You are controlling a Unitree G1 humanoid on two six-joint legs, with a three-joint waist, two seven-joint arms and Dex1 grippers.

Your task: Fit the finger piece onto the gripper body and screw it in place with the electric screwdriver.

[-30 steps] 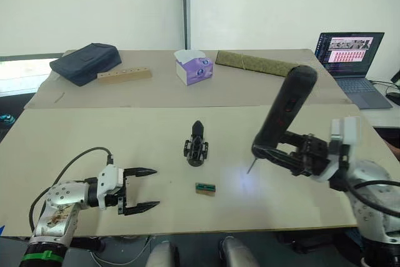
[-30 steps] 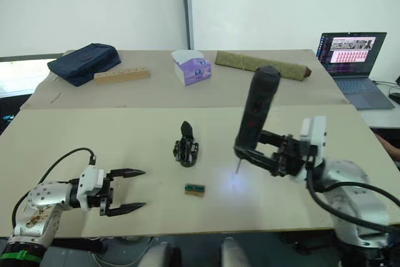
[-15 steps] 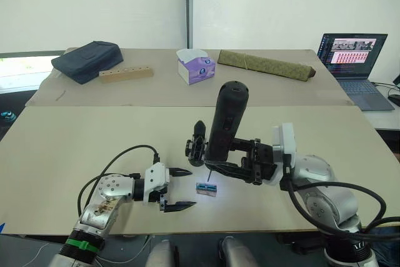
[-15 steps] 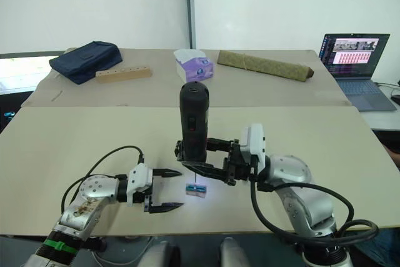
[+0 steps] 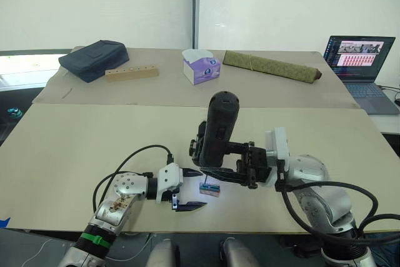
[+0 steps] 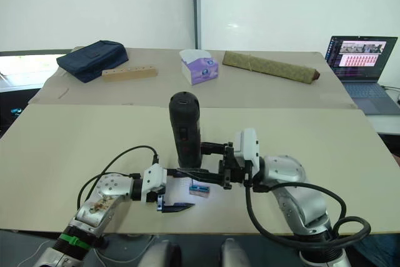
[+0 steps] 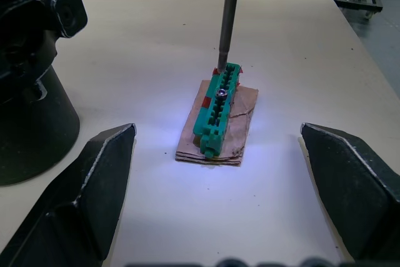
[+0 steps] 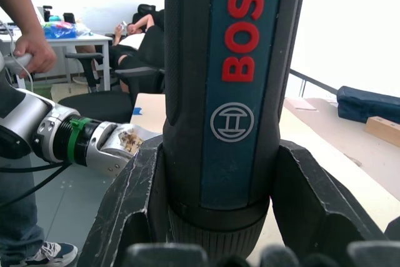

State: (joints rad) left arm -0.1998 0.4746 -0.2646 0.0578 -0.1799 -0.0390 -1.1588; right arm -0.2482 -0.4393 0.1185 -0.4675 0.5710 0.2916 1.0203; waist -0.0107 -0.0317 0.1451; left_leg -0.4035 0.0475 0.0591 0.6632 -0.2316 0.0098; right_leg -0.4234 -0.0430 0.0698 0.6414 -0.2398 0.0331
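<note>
Holding the screwdriver point(image 5: 219, 130) upright, the right gripper point(image 5: 236, 166) clamps its lower barrel in the head views; the gripper body point(image 5: 201, 144) stands just behind on the bench point(image 5: 87, 148), and no screwing looks begun. The left gripper point(image 5: 189, 188) waits open, empty. Its wrist view adds that the bit point(image 7: 229, 10) touches the green block point(image 7: 217, 108), apparently collecting a screw. The right wrist view shows the red label point(image 8: 255, 22) and a person's hand point(image 8: 32, 49). I cannot find the finger piece.
</note>
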